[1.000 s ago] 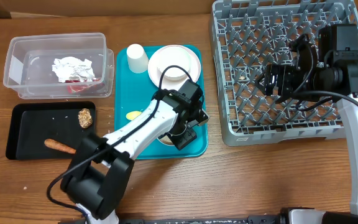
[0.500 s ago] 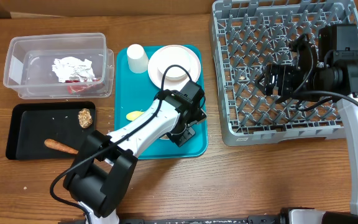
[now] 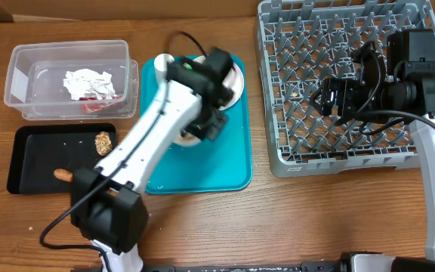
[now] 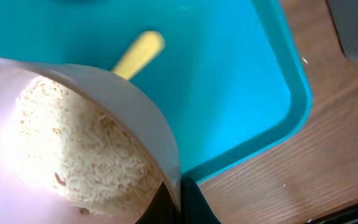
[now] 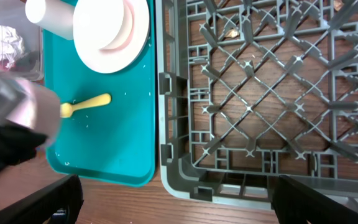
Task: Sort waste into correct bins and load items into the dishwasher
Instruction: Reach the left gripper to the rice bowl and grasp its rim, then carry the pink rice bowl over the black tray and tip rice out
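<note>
My left gripper (image 4: 178, 208) is shut on the rim of a small white bowl (image 4: 86, 143) that holds white rice, lifted above the teal tray (image 4: 235, 93). In the overhead view the left gripper (image 3: 207, 122) and the bowl (image 3: 188, 138) hang over the tray's upper half. The yellow spoon (image 5: 86, 106) lies on the tray. A pale plate (image 5: 138, 46) with a second white bowl (image 5: 118, 22) on it and a white cup (image 5: 48, 15) sit at the tray's far end. My right gripper (image 5: 176, 208) is open above the grey dish rack (image 3: 338, 83), nothing between its fingers.
A clear tub (image 3: 21, 64) at the far left holds a crumpled napkin (image 3: 89, 81) and a red wrapper (image 3: 93, 106). The black tray (image 3: 29, 162) in front of it holds a carrot piece (image 3: 62, 175) and a brown food bit (image 3: 104, 142).
My left gripper has shut on the bowl's rim and lifted it off the tray's near end, swinging back and left. The right arm has not moved.
</note>
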